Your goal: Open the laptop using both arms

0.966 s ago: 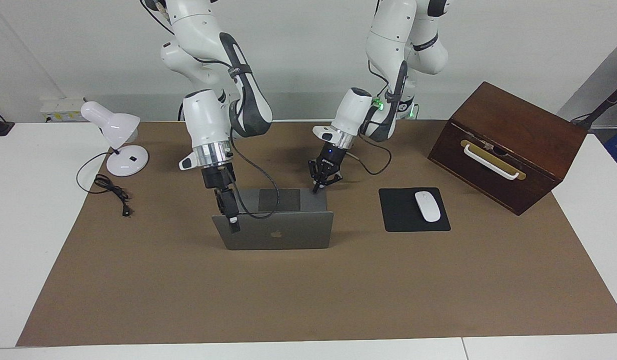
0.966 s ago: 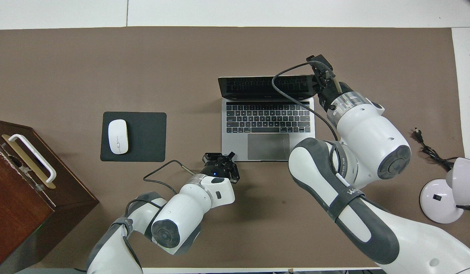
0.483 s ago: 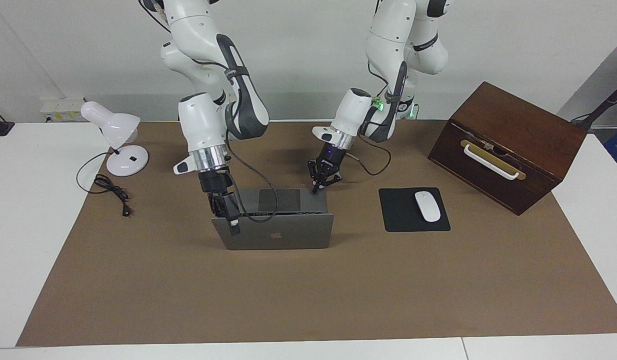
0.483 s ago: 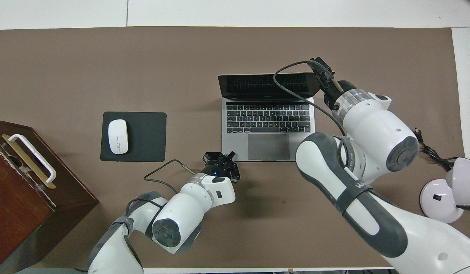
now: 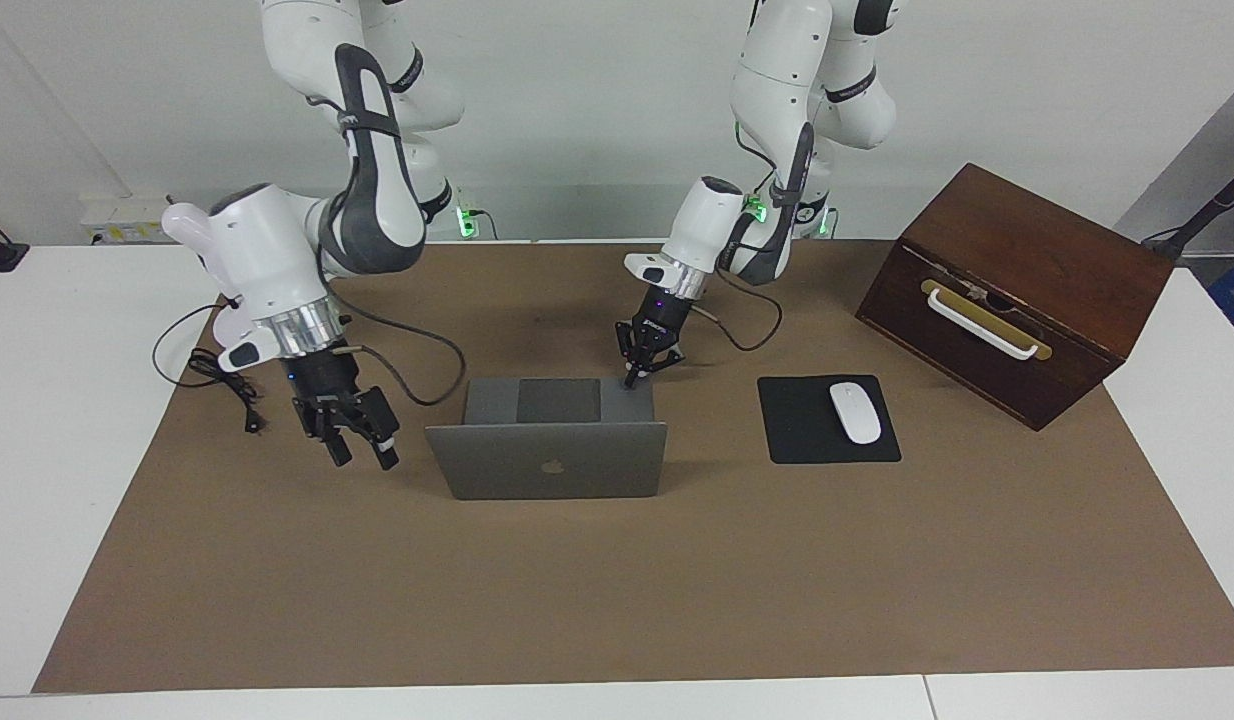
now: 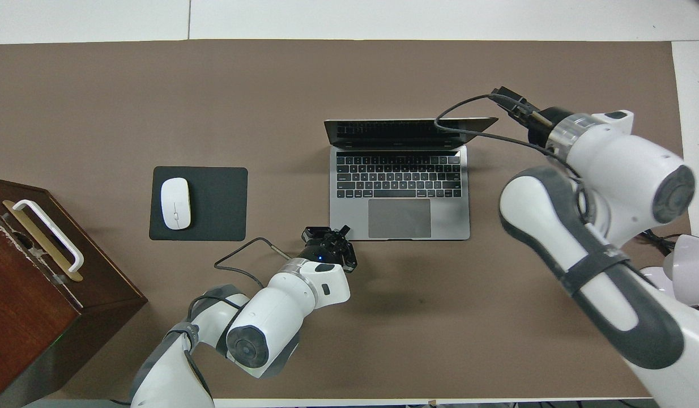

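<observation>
Two pincers: left pincer (image 5: 632, 381) pinched closed on one open laptop's (image 5: 547, 460) base corner, right pincer (image 5: 360, 455) spread, empty.

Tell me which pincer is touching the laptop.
The left pincer: shut, its tip presses on the laptop's base corner nearest the robots. The right pincer hangs open over the mat beside the laptop, touching nothing.

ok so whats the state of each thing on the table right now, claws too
laptop: open, lid standing upright, nothing gripping it
left claw: shut, tips at the laptop base's corner nearest the robots
right claw: open, empty, off the laptop, above the brown mat beside it
mouse: lying on the black mouse pad
wooden box: closed, white handle flat against its front
desk lamp: unplugged, plug lying loose
</observation>
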You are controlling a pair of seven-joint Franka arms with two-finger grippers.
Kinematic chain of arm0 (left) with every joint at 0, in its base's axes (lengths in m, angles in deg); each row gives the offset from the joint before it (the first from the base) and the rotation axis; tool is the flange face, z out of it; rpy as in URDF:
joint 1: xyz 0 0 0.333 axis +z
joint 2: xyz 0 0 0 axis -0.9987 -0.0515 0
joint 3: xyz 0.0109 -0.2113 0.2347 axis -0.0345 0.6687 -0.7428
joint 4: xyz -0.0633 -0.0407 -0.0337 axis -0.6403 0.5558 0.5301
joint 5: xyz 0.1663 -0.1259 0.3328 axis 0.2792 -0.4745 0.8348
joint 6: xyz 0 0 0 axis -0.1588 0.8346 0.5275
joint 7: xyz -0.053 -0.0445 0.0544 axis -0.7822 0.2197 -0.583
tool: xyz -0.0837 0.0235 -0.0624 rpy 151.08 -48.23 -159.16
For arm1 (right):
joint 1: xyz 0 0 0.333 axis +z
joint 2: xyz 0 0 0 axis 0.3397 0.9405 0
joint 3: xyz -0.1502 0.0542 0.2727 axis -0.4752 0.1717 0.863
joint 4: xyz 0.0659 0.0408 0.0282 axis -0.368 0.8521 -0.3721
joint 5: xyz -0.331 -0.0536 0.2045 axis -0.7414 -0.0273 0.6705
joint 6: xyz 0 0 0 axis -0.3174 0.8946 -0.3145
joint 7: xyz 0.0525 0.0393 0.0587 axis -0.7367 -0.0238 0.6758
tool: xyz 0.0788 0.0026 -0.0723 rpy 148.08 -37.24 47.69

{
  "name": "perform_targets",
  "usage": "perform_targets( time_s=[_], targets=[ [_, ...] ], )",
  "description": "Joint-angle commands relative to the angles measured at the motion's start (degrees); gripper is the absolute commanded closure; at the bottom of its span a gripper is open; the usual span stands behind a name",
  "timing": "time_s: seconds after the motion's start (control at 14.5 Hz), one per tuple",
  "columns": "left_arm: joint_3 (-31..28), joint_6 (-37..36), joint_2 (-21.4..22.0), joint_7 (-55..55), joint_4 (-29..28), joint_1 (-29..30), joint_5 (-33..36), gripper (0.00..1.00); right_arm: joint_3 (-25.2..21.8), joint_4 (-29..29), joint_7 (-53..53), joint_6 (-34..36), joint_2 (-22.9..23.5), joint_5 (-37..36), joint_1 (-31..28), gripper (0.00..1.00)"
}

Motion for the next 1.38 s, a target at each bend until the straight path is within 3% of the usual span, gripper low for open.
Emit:
perform_targets(
  time_s=[0.0,0.28,0.83,0.97,1.31],
  targets=[
    [-0.24,1.32,-2.05,0.67,1.1,0.04,0.42,1.0,0.44,0.04,1.1,2.53,-1.03,0.23,-0.55,0.0],
    [-0.24,1.23,-1.96,0.5,1.36,0.31,-0.2,1.0,0.09,-3.12,1.19,8.49,-1.12,-6.16,-2.57,0.0],
    [-0.24,1.06,1.02,-4.78,1.45,1.01,-0.37,1.0,0.0,-15.87,1.54,34.85,-3.93,-28.22,-9.78,0.0],
    [-0.24,0.88,1.9,-6.35,1.36,1.27,-0.37,1.0,0.0,-15.01,5.12,38.04,-7.17,-33.24,-10.22,0.0],
    [-0.24,-5.07,5.76,-8.12,1.36,1.88,-0.37,1.0,0.0,-12.81,9.53,41.82,-10.77,-33.79,-13.56,0.0]
  ],
)
